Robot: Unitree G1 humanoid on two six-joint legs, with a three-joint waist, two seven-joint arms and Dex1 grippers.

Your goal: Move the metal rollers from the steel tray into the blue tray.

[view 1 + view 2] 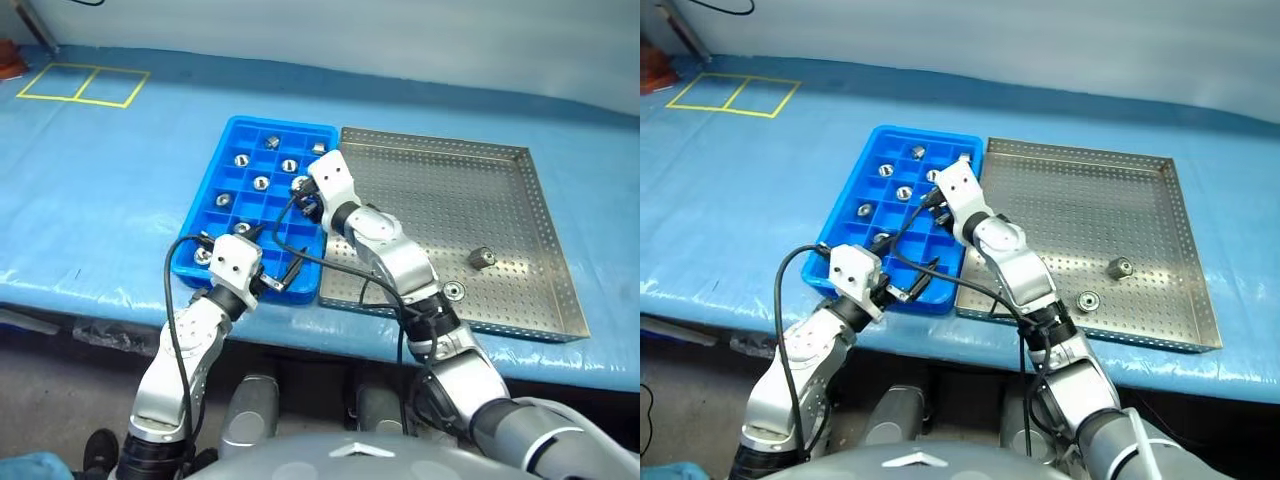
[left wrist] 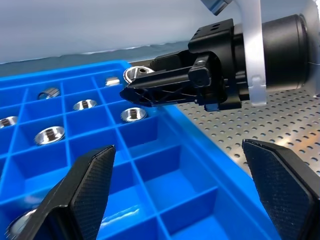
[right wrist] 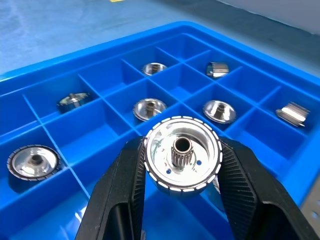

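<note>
Right gripper [image 3: 182,200] clamped on 1 metal roller [image 3: 182,152] above blue tray [image 3: 100,130]

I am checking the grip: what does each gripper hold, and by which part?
The right gripper holds one metal roller by its outer rim, over the blue tray. The left gripper is open and holds nothing.

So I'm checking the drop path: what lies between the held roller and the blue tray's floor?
Nothing: in the right wrist view the roller hangs in the right gripper over a bare blue tray compartment.
</note>
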